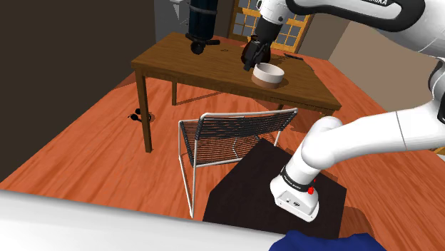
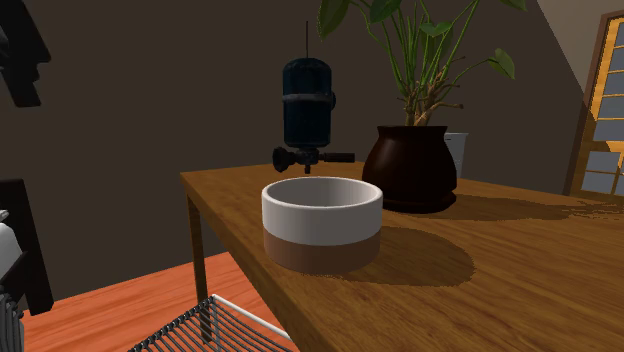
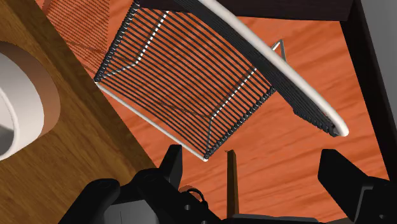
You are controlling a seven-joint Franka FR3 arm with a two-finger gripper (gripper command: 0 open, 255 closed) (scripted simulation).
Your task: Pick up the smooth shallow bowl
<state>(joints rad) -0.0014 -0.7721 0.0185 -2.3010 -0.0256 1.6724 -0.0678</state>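
Two black fingers of the gripper (image 3: 252, 158) stand nearest in the wrist view. They are wide apart and hold nothing; between them show only a wire chair (image 3: 184, 83), a narrow brown wooden post and the reddish wood floor (image 3: 280, 127) below.

The bowl (image 3: 16, 102) lies off to one side of the fingers, outside the gap, on the brown wooden table (image 3: 76, 127). It is round and low, with a white upper part and a brown band around its base (image 2: 322, 222). It stands upright and nothing is seen inside it.

In the shoulder view the bowl (image 1: 269, 73) is on the right half of the table (image 1: 214, 64), not far from its near edge. The gripper (image 1: 251, 57) hangs just beside the bowl's left rim; I cannot tell if it touches it.

Farther on the table, to the left, stands a dark blue cylinder machine (image 1: 202, 25) with a black handle at its foot (image 2: 306, 105). In the second exterior view a dark round pot (image 2: 410, 165) with a green plant (image 2: 420, 50) stands behind the bowl, to the right.

The white wire chair (image 1: 235, 135) is on the floor (image 1: 93, 142) in front of the table, between it and the robot's dark stand (image 1: 242, 192). Behind the table there is a window with a wooden frame (image 1: 292, 28).
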